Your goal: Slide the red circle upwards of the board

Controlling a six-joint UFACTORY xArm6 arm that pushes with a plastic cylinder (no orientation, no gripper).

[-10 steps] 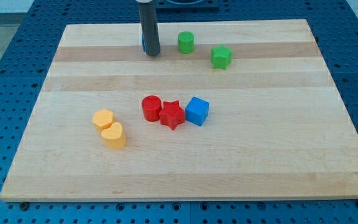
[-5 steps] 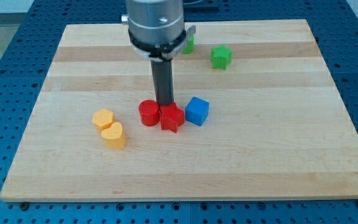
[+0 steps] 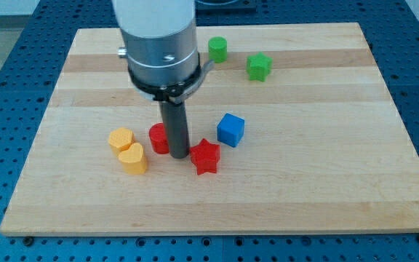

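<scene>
The red circle [image 3: 158, 137] lies left of the board's middle, partly hidden behind my rod. My tip [image 3: 179, 156] rests on the board just right of and below the red circle, touching or nearly touching it, between it and the red star [image 3: 205, 156]. The red star lies just right of the tip. The rod runs up to the arm's large grey body near the view's top.
A blue cube [image 3: 230, 129] sits right of the rod. A yellow hexagon [image 3: 121, 138] and a yellow heart [image 3: 133, 158] lie left of the red circle. A green cylinder [image 3: 217, 49] and a green star [image 3: 259, 66] sit near the board's top.
My tip has come down from the board's top, passed between the red circle and red star, and split them: the circle shifted left, the star moved down and right.
</scene>
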